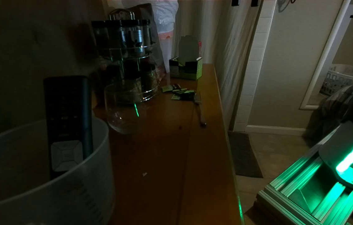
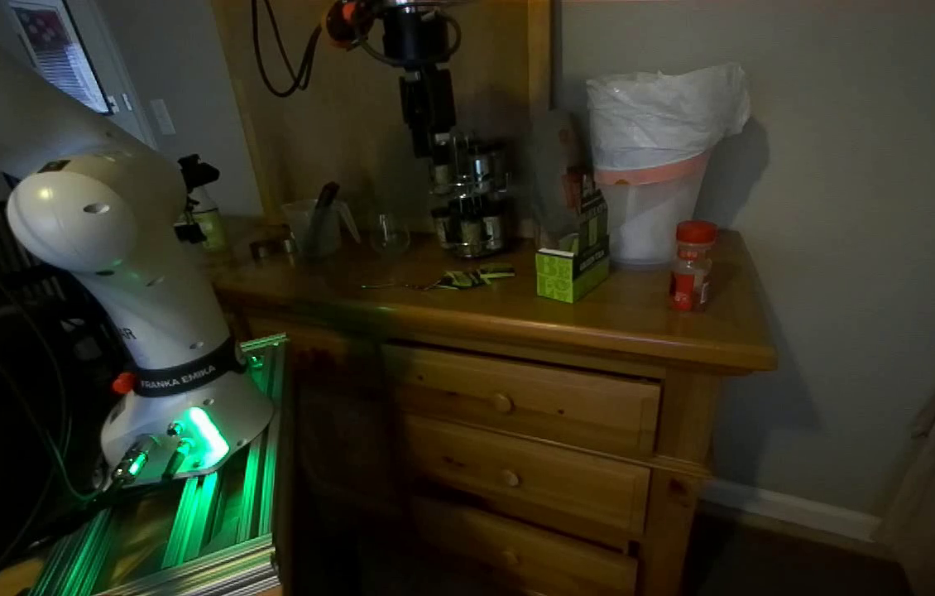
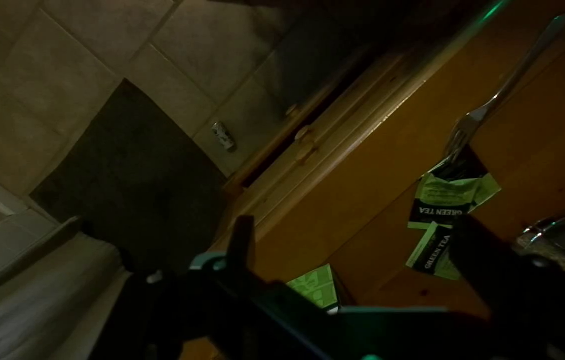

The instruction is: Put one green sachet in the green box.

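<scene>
Green sachets (image 3: 442,201): flat on the bench (image 1: 164,193), loosely overlapped near the rack (image 1: 146,98) and well apart from the box (image 2: 577,269).
Weight: likely very light, next to nothing to lift.
Stiffness: probably limp, a thin wrapper round a soft filling; it should bend rather than break, though a hard drag could crease or tear it.
Surface: perhaps slick, so two might slide together and come up as a pair.
Hold: best across the narrow middle of the sachet nearest the rack, which seems the least covered, with the tips low against the wood.
Fork (image 3: 474,117): its tines meet a dark sachet; whether they lie over or under it cannot be told, so that one would be the awkward choice.
Jaws: spread wide above the bench, nothing between them.
Box: upright, lid raised.
Count, task: sachets, at least three, overlap hiding the rest; box, one.
Count, other: fork, one; glass (image 1: 123,115), one; jug (image 1: 100,187), one, with one remote (image 1: 67,122) in it; bucket (image 2: 651,219), one; shaker (image 2: 689,266), red-capped, one; spice jars (image 1: 137,34), too dark to number.
</scene>
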Tool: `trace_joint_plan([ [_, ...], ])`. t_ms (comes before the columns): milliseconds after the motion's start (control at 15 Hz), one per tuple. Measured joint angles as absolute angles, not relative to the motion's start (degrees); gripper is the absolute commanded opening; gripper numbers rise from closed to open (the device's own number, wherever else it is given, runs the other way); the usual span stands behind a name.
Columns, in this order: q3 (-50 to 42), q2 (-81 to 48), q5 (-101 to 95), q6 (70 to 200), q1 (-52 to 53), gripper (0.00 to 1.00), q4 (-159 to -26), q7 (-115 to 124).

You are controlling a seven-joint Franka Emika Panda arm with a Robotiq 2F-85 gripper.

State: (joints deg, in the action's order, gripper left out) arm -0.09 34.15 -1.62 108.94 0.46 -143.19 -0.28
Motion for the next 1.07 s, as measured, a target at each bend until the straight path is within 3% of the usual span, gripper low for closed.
trace_joint_plan([
  [667, -0.04, 33.59, 0.55, 109.76, 1.05, 1.00, -143.13, 0.08],
  [1067, 1.64, 24.04, 14.76, 120.41, 3.26, 1.00, -140.99, 8.32],
])
